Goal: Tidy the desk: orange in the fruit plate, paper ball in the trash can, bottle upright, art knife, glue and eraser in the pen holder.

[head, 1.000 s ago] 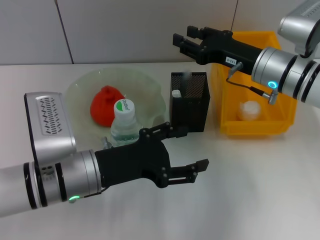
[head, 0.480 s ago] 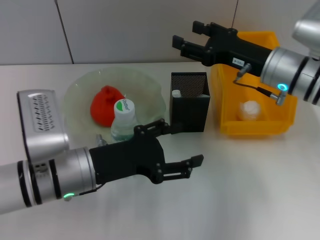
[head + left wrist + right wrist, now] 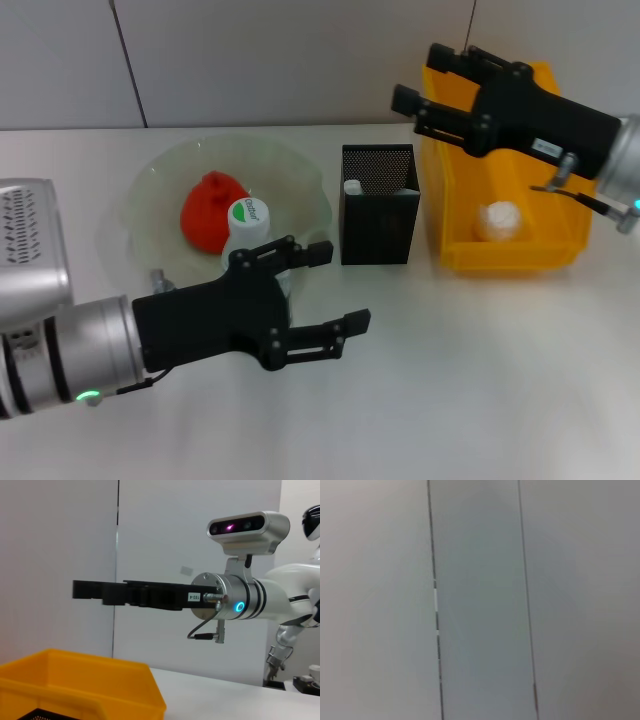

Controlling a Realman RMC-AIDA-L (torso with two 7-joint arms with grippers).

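**Both grippers empty with the desk nearly tidy**

Taking the pen holder [image 3: 378,203] as the landmark: the bottle [image 3: 246,238] stood upright to its left, at the near edge of the fruit plate [image 3: 305,180], with the orange [image 3: 211,209] lying in the plate just behind it. The yellow trash can [image 3: 456,215] sat just to the holder's right, the paper ball [image 3: 499,220] inside it. A white item showed inside the holder; which of the knife, glue or eraser it was could not be told

The left gripper [image 3: 325,292] hung in front of and to the left of the holder, just before the bottle, fingers spread and grasping nothing. The right gripper [image 3: 435,85] was raised above and to the right of the holder, over the trash can's back rim, fingers likewise parted and empty

Judged from this layout, the step in hand was clearing both arms away. To do it well, the left gripper should draw back along a line that keeps its upper finger off the bottle, since a brush there could tip it; the right should lift clear of the can's rim before swinging outward
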